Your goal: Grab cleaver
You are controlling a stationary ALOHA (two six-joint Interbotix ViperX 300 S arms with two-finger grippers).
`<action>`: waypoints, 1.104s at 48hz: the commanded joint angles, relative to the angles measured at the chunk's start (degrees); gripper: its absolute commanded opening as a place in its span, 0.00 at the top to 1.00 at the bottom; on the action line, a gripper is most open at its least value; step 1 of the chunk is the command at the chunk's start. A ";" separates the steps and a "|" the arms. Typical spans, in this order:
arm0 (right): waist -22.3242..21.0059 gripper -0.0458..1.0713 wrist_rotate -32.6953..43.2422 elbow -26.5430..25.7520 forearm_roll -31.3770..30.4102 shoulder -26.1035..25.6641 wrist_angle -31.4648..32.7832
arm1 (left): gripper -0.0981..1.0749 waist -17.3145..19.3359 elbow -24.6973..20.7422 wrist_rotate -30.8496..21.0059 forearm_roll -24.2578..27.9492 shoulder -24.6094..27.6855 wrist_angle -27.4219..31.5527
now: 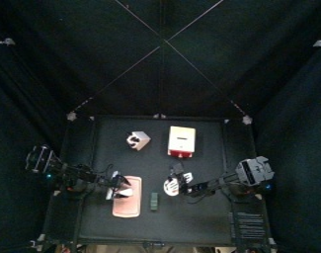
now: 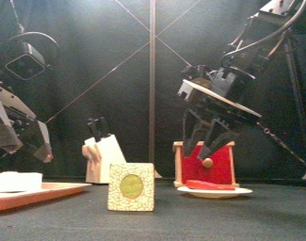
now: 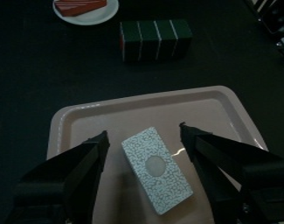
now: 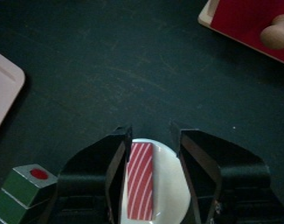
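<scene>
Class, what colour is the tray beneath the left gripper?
Pink, as the left wrist view shows best: the tray beneath the left gripper.

knife block [image 1: 135,142] and red box [image 1: 184,142] (well apart), bare table [image 1: 215,210] between

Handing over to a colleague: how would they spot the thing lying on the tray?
Find the pink tray, front left, under the left pincer. On it lies a pale speckled slab, flat and rectangular, the only thing on the tray.
</scene>
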 commanded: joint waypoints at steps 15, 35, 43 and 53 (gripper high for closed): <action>0.18 0.26 0.00 -0.88 0.00 -1.58 0.18 | 0.09 0.26 -2.20 0.00 -0.44 -3.08 1.76; 0.18 0.26 0.00 -1.05 -0.35 -1.67 0.18 | 0.09 0.62 -11.78 0.18 -13.10 -16.70 30.67; 0.09 0.26 0.00 -0.79 -0.35 -1.58 0.18 | 0.09 2.29 -17.14 0.00 -11.43 -24.70 47.29; -0.18 0.26 -0.09 -1.67 -1.85 -2.55 0.44 | 0.09 10.55 -23.73 -0.26 -5.54 -30.76 60.56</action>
